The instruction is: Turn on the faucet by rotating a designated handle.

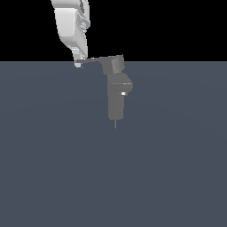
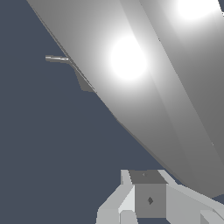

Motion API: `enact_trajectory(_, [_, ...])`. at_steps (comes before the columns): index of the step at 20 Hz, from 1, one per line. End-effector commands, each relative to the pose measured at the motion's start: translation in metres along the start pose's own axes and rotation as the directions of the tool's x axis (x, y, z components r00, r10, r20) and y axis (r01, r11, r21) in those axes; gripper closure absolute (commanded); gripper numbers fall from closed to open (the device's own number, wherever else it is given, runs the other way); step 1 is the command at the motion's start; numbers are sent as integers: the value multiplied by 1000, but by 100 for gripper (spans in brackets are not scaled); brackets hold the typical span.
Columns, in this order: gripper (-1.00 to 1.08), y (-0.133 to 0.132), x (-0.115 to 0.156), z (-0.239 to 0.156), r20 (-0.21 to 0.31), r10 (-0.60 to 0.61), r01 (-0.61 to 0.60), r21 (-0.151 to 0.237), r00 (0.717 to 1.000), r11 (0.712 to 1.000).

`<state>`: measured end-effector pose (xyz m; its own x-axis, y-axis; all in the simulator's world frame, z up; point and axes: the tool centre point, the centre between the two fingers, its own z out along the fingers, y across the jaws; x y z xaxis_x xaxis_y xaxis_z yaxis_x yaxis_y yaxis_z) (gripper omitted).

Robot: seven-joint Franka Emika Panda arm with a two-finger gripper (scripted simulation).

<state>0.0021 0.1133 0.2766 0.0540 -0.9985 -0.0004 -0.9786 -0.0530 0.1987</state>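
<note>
The faucet (image 1: 116, 104) is a small matte grey upright column with a rounded bulge, a white spot and a thin pin below. Its handle (image 1: 95, 59) is a long thin lever reaching from the blocky hub (image 1: 114, 64) towards the exterior view's left. My white gripper (image 1: 79, 63) comes down from above and sits right at the lever's pointed tip, touching or nearly touching it. In the wrist view the handle (image 2: 153, 87) fills much of the picture as a broad shiny grey slab, with my fingers (image 2: 148, 201) close beneath it. How far the jaws stand apart is not visible.
The faucet stands on a flat blue-grey floor (image 1: 53, 168) that stretches all around it. The thin pin (image 2: 56, 58) shows past the slab's edge in the wrist view.
</note>
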Motion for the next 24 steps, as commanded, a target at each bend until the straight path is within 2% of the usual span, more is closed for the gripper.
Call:
enact_trajectory(1, [108, 10, -3, -3, 0, -4, 4, 2, 1000, 1000])
enact_trajectory(3, [108, 5, 0, 1, -2, 1, -1, -1, 1000, 1000])
enact_trajectory(24, [108, 65, 50, -2, -1, -3, 3, 1, 1000, 1000])
